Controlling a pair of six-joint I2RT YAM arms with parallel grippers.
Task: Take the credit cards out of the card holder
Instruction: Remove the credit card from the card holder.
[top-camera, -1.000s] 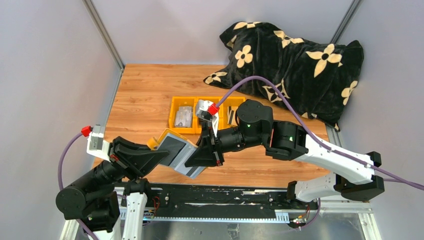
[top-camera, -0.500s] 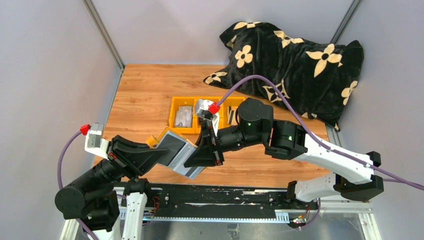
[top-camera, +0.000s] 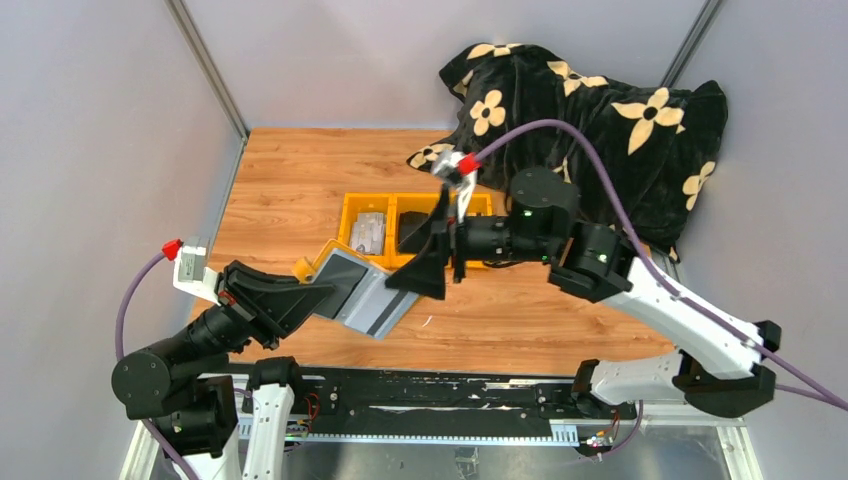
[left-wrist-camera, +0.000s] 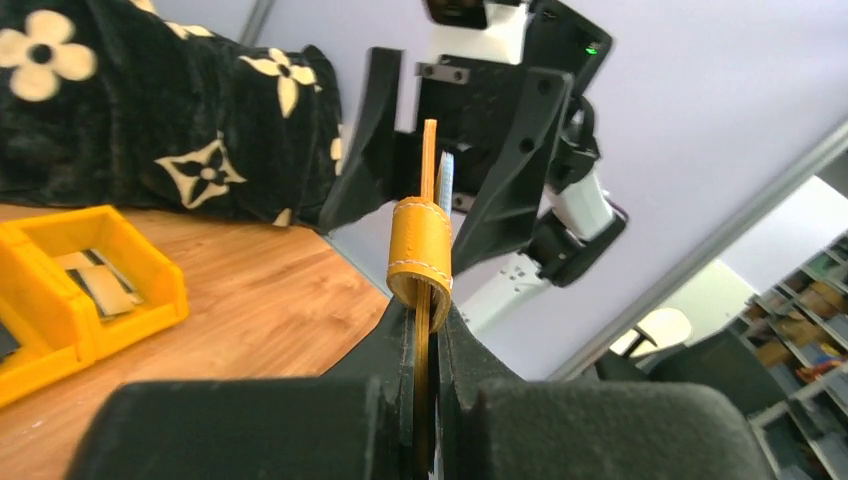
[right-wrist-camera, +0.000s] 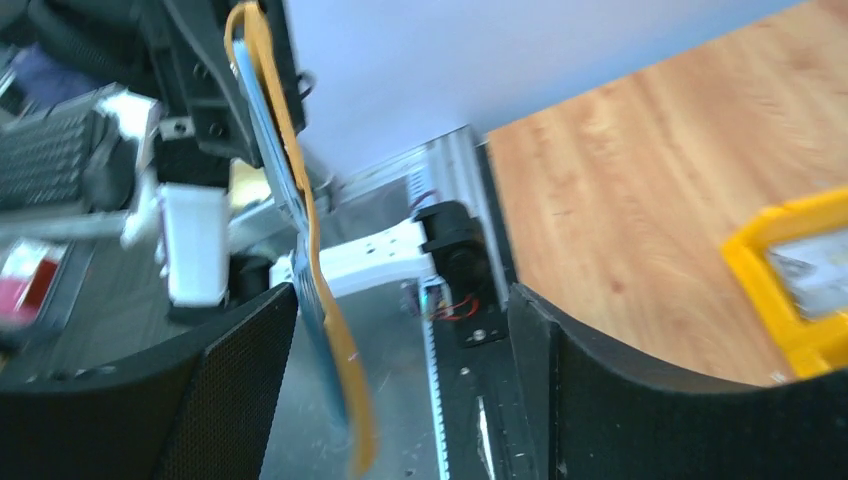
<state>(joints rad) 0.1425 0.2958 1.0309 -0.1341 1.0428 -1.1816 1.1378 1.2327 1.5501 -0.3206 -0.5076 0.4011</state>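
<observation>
My left gripper (top-camera: 318, 290) is shut on the mustard-yellow card holder (top-camera: 345, 285) and holds it above the table's near left. In the left wrist view the holder (left-wrist-camera: 421, 250) stands edge-on in the shut jaws of that gripper (left-wrist-camera: 428, 330). A pale grey panel with a dark stripe shows at the holder's lower right end. My right gripper (top-camera: 425, 262) hangs open just right of the holder and grips nothing. In the right wrist view the holder (right-wrist-camera: 300, 250) hangs close to the left finger of the wide open gripper (right-wrist-camera: 400, 380).
A yellow three-compartment tray (top-camera: 347, 228) stands mid-table behind the grippers, with flat grey items (top-camera: 367, 232) in its left bin. A black flower-patterned pouch (top-camera: 590, 120) fills the back right corner. The metal rail (top-camera: 420, 395) runs along the near edge.
My right gripper has opened and pulled back up and to the right, away from the holder's end. The left gripper keeps hold of the holder, which has hardly moved.
</observation>
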